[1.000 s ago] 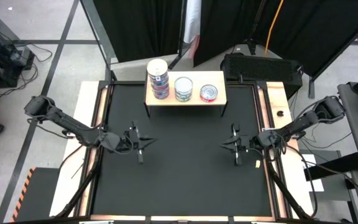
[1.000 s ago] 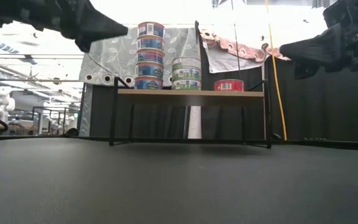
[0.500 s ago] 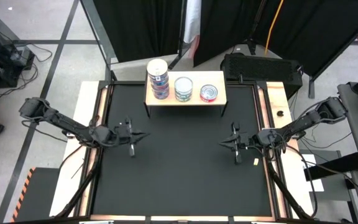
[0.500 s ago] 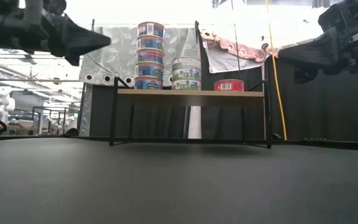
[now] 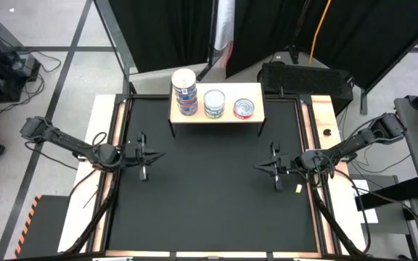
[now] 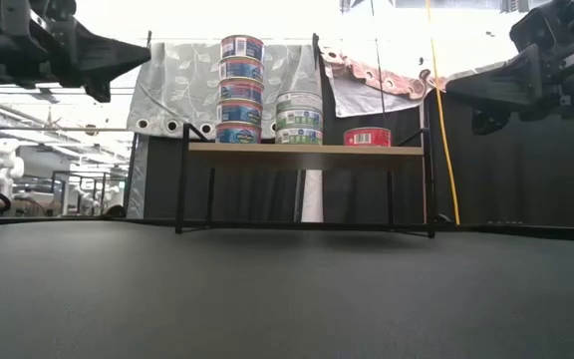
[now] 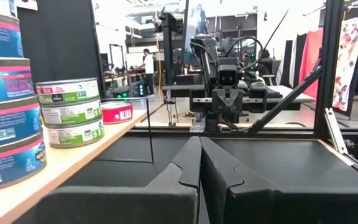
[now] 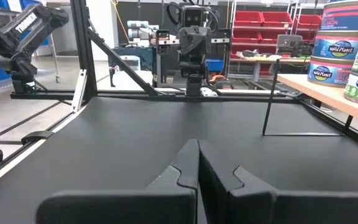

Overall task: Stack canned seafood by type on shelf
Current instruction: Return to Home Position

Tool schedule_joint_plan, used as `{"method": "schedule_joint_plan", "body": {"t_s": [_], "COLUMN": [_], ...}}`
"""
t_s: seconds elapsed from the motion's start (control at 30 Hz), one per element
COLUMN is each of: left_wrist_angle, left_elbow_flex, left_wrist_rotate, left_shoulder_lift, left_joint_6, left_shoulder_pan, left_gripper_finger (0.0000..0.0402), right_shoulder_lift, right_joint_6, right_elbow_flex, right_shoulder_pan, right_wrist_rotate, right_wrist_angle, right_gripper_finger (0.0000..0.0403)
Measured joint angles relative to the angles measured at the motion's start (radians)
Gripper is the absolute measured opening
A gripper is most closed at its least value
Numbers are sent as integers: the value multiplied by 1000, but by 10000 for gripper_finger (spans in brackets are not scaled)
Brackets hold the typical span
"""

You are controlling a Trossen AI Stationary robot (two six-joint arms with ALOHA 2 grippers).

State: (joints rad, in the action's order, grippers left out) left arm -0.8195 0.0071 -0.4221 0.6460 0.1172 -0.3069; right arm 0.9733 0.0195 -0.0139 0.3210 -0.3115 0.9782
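The shelf [image 5: 216,114] stands at the table's far edge, its light wood top [image 6: 305,150] on thin dark legs. On it the canned seafood stands in a row: a stack of several blue tins [image 6: 241,90] at the left, three green-white tins [image 6: 299,118] in the middle, and one red tin [image 6: 367,136] at the right. My left gripper [image 5: 157,154] hovers shut near the table's left edge and points right. Near the right edge my right gripper [image 5: 257,167] hovers shut and points left. Both are empty, as their wrist views show: left [image 7: 199,144], right [image 8: 197,145].
The black table top [image 5: 209,210] stretches between the two arms and in front of the shelf. Wooden side rails [image 5: 324,116] border it. A black box [image 5: 303,76] lies beyond the far right corner. A patterned cloth [image 6: 177,80] hangs behind the shelf.
My left gripper has drawn back toward the table's left edge and a little toward the far edge, staying shut and empty. The tins and the shelf have not moved.
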Motion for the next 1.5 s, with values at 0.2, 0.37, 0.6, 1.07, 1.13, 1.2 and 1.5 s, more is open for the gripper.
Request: {"method": "schedule_joint_plan", "body": {"t_s": [0.2, 0.37, 0.6, 1.07, 1.13, 1.2, 1.5], "left_wrist_angle": [106, 209, 318, 429, 457, 494, 630], "left_elbow_flex": [0, -1, -1, -2, -2, -2, -2], "left_wrist_rotate": [0, 0, 0, 4, 5, 5, 4], "left_shoulder_lift": [-134, -239, -361, -457, -471, -486, -560], "left_joint_6": [29, 41, 46, 20, 19, 1, -29], "left_shoulder_pan": [0, 0, 0, 0, 0, 0, 0], "left_gripper_finger": [5, 5, 5, 5, 5, 5, 5], "right_shoulder_lift": [-10, -86, -255, -585, -624, -661, -806], "right_joint_6": [25, 29, 52, 76, 76, 76, 99], "right_elbow_flex": [0, 0, 0, 0, 0, 0, 0], "right_shoulder_pan": [0, -3, -56, -220, -236, -248, -264], "right_wrist_rotate": [0, 27, 99, 286, 293, 324, 373], "right_wrist_angle": [-3, -62, -225, -561, -596, -631, -800], "right_gripper_finger": [0, 0, 0, 0, 0, 0, 0]}}
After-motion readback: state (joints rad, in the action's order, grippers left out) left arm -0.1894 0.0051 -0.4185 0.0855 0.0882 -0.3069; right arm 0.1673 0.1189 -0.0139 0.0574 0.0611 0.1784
